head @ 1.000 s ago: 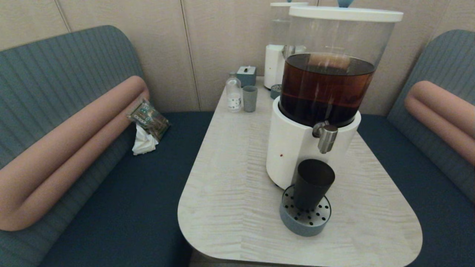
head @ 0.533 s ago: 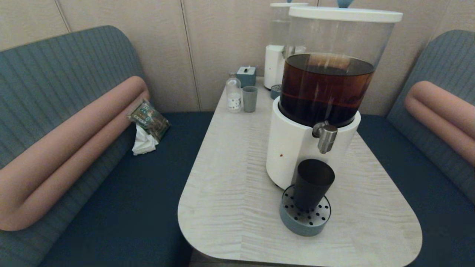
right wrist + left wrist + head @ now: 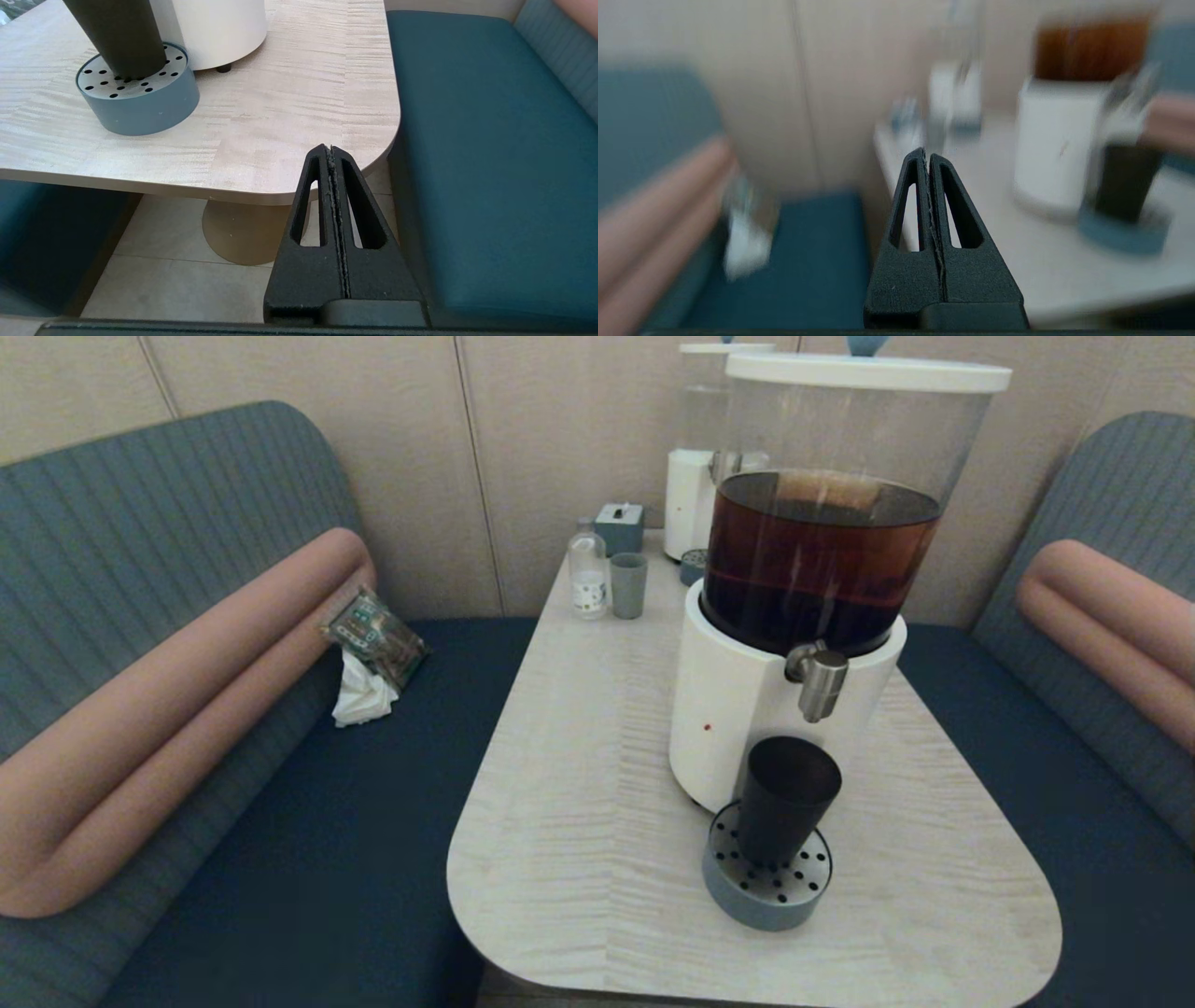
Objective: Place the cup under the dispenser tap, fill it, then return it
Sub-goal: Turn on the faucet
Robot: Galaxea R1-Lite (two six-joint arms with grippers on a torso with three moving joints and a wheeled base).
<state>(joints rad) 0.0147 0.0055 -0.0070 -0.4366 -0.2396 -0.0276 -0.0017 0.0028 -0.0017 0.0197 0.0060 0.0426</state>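
The dark tumbler cup (image 3: 784,798) stands upright on the round grey-blue drip tray (image 3: 767,896), right below the steel tap (image 3: 820,681) of the big dispenser (image 3: 747,709) with brown liquid. Neither gripper shows in the head view. My left gripper (image 3: 927,156) is shut and empty, off the table's left side, with the cup (image 3: 1125,179) far to its right. My right gripper (image 3: 330,150) is shut and empty, low by the table's front right corner; the cup (image 3: 119,35) and tray (image 3: 140,100) lie beyond it.
A smaller dispenser (image 3: 695,476), a clear bottle (image 3: 588,574), a small grey-green cup (image 3: 628,584) and a box (image 3: 621,527) stand at the table's back. Blue benches (image 3: 327,859) flank the table (image 3: 579,803); a packet and tissue (image 3: 369,649) lie on the left one.
The head view is almost unchanged: the cup stays on the tray under the tap. The left wrist view is smeared, so that arm is moving.
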